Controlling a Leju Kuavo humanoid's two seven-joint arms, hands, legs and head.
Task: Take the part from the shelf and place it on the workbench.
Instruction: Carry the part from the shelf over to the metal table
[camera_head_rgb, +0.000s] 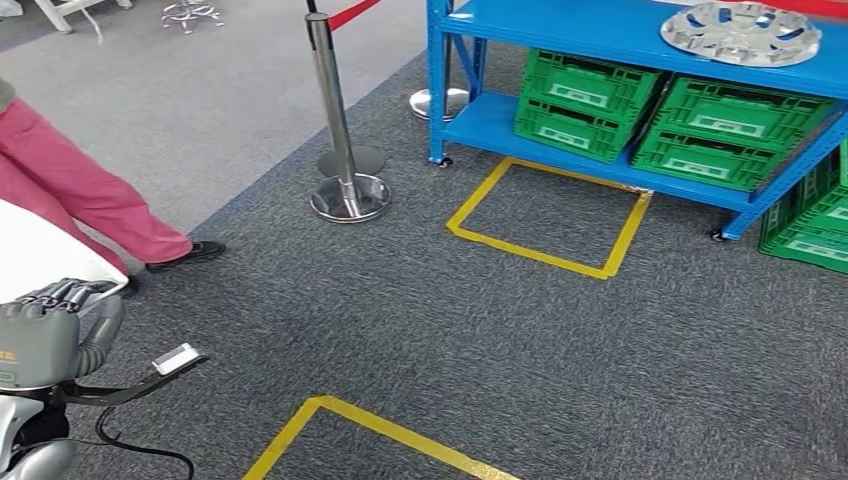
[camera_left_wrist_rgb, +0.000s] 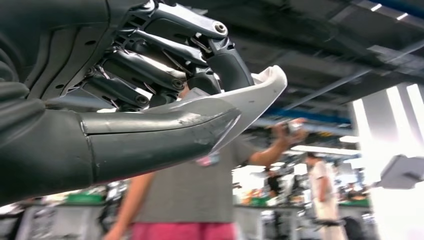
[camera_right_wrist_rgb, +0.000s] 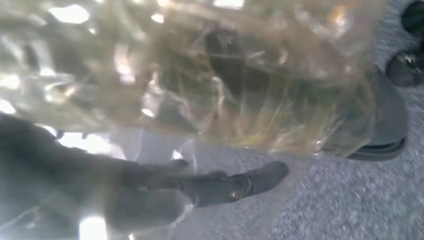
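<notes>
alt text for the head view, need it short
A silver wheel cover lies on a blue shelf above green crates. Grey carpet bears yellow tape squares; the robot's left hand holds a white part at lower left.

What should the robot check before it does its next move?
1. Left hand holds the white part between thumb and fingers: ok.
2. Person well away from the left arm: not ok, their legs are close beside it.
3. Right hand free: cannot tell, the view is blurred.
4. Where the workbench is: cannot tell.
5. Barrier post apart from the robot: ok.
</notes>
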